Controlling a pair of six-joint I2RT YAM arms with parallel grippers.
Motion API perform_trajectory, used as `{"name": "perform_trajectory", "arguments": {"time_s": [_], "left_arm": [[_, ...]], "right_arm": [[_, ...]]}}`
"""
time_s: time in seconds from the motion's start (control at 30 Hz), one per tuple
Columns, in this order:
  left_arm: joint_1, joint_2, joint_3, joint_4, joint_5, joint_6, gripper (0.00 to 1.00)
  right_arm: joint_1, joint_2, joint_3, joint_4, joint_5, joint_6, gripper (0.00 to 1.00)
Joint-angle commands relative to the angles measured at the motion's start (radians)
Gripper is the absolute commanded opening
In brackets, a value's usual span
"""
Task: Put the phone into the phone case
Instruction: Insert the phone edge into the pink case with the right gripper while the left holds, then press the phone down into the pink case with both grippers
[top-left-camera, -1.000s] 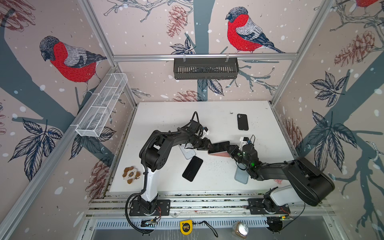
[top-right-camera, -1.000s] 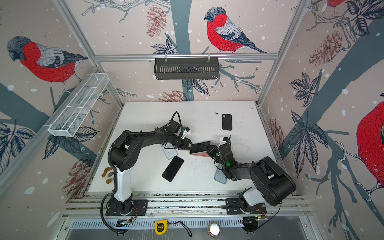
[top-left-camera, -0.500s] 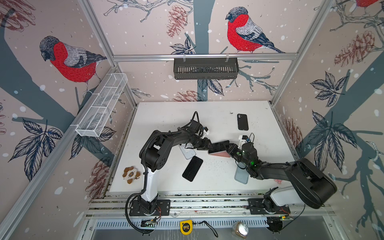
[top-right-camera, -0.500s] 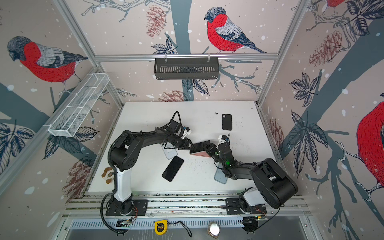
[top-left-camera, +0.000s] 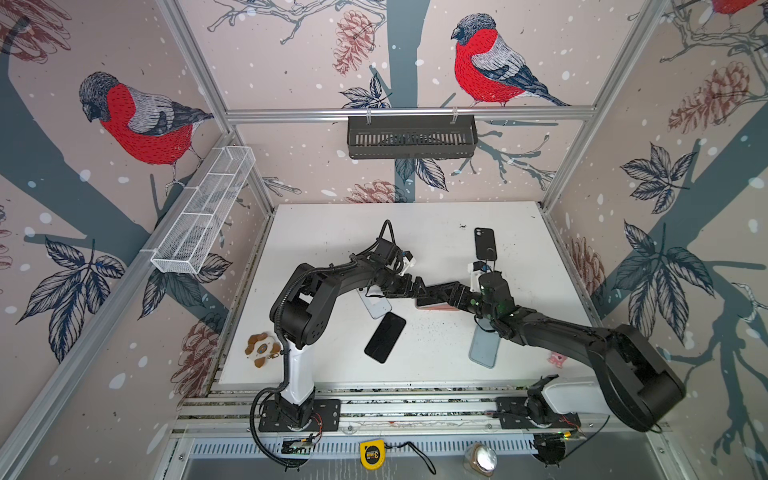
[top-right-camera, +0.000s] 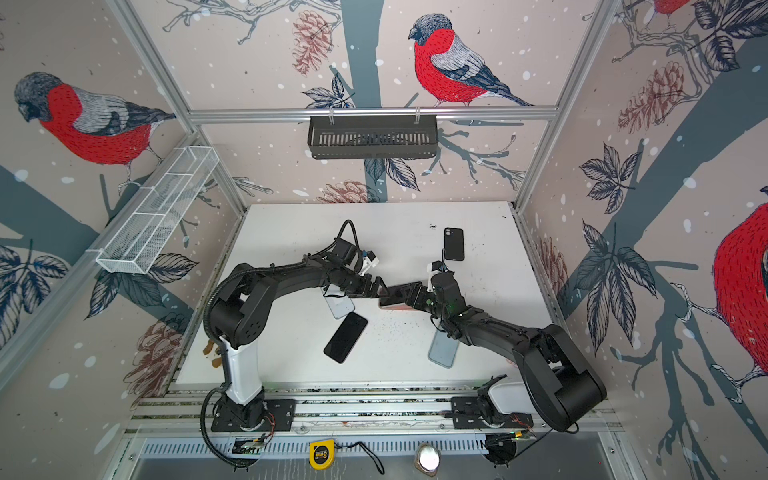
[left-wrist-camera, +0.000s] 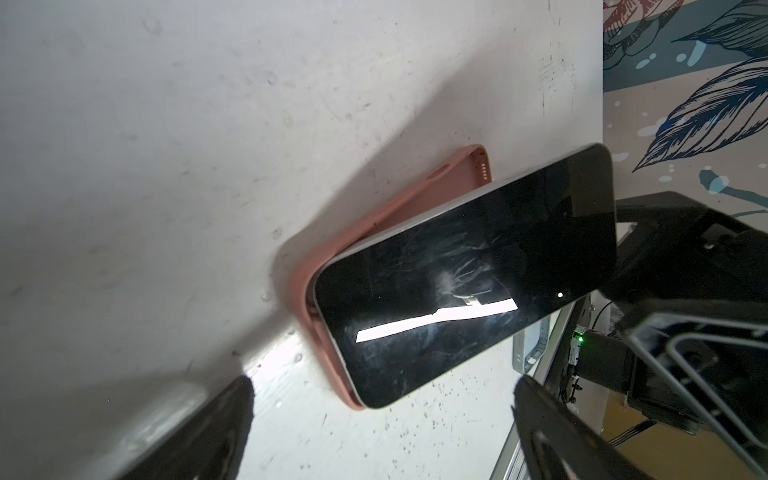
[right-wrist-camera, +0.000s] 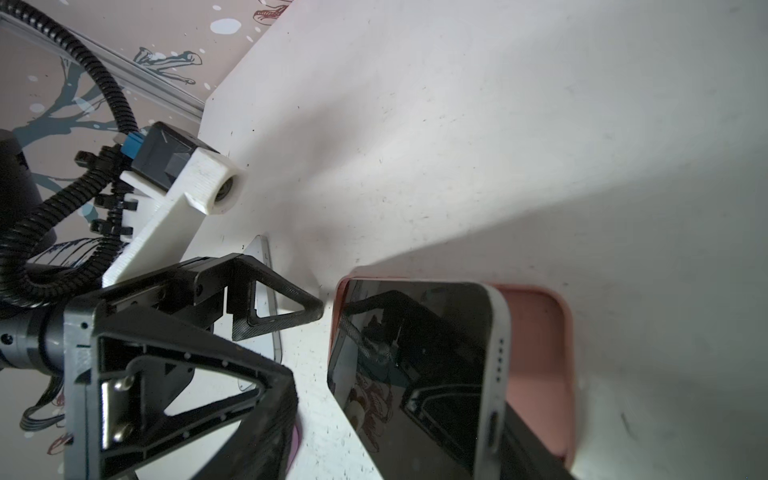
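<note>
A white-edged phone (left-wrist-camera: 465, 282) with a black screen lies slanted in a pink phone case (left-wrist-camera: 374, 220) on the white table. The end towards my left gripper sits inside the case. The other end (right-wrist-camera: 494, 374) stands raised above the case floor (right-wrist-camera: 540, 353), over one dark finger (right-wrist-camera: 528, 449) of my right gripper. In both top views the two grippers face each other across the pink case (top-left-camera: 432, 306), mid table. My left gripper (left-wrist-camera: 382, 384) is open, fingers wide of the phone's corner and touching nothing. My right gripper (top-left-camera: 446, 293) also looks open at the raised end.
A black phone (top-left-camera: 385, 337) lies screen up near the front. A pale blue case (top-left-camera: 484, 345) lies under the right arm and a clear one (top-left-camera: 374, 303) under the left arm. A black case (top-left-camera: 485, 244) lies at the back right. A small toy (top-left-camera: 262, 349) sits on the table near its left edge.
Both grippers have opened. The right one was shut on the phone's end and has let go; the phone stays slanted in the pink case. The arms have barely shifted.
</note>
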Motion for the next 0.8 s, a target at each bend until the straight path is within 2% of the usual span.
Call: {"name": "perform_trajectory", "arguments": {"time_s": [0.0,0.07,0.3,0.57,0.77], "left_arm": [[-0.001,-0.006,0.003,-0.048,-0.036,0.028,0.83],[0.000,0.000,0.015,-0.063,-0.042,0.035,0.73],[0.001,0.037,0.050,-0.103,-0.047,0.047,0.66],[0.000,0.063,0.064,-0.120,-0.043,0.053,0.47],[0.000,0.075,0.081,-0.151,-0.083,0.062,0.45]], "right_arm": [[-0.024,-0.001,0.042,-0.082,-0.090,-0.113,0.67],[-0.040,0.021,0.085,-0.155,-0.112,-0.162,0.67],[-0.063,0.098,0.175,-0.316,-0.116,-0.268,0.67],[-0.102,0.137,0.220,-0.412,-0.091,-0.345,0.65],[-0.113,0.176,0.299,-0.522,-0.032,-0.422,0.62]]}}
